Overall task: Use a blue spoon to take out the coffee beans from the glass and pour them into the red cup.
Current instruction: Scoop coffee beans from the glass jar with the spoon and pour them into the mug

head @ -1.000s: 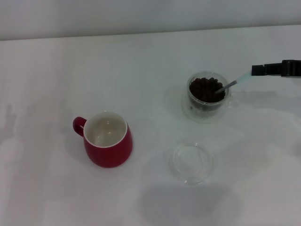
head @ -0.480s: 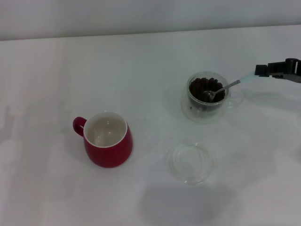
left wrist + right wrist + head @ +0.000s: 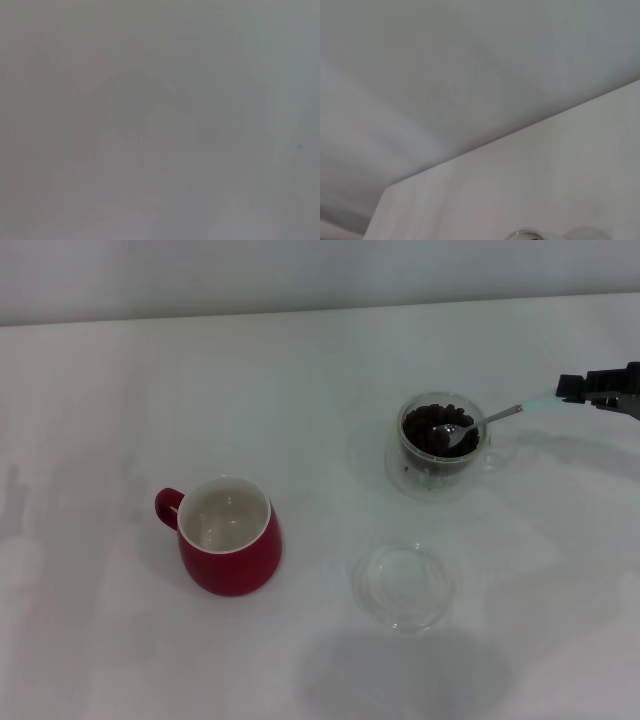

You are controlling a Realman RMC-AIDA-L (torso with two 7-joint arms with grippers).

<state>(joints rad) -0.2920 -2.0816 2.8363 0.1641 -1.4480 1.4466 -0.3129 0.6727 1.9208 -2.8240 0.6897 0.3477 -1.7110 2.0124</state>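
In the head view the glass (image 3: 439, 445) stands right of centre, filled with dark coffee beans (image 3: 428, 429). The blue spoon (image 3: 490, 420) slants into it: its metal bowl rests on the beans and looks empty, its pale handle runs out to the right. My right gripper (image 3: 572, 390) at the right edge is shut on the end of that handle. The red cup (image 3: 230, 536) sits at the lower left, handle to the left, white inside showing no beans. The rim of the glass (image 3: 527, 234) peeks into the right wrist view. My left gripper is out of view.
A shallow clear glass dish (image 3: 405, 586) lies on the white table (image 3: 320, 370) below the glass, between it and the front edge. The left wrist view shows only a blank grey surface.
The right gripper has drawn back to the right and slightly down. The spoon's bowl has lifted out of the beans and turned face up on top of the heap.
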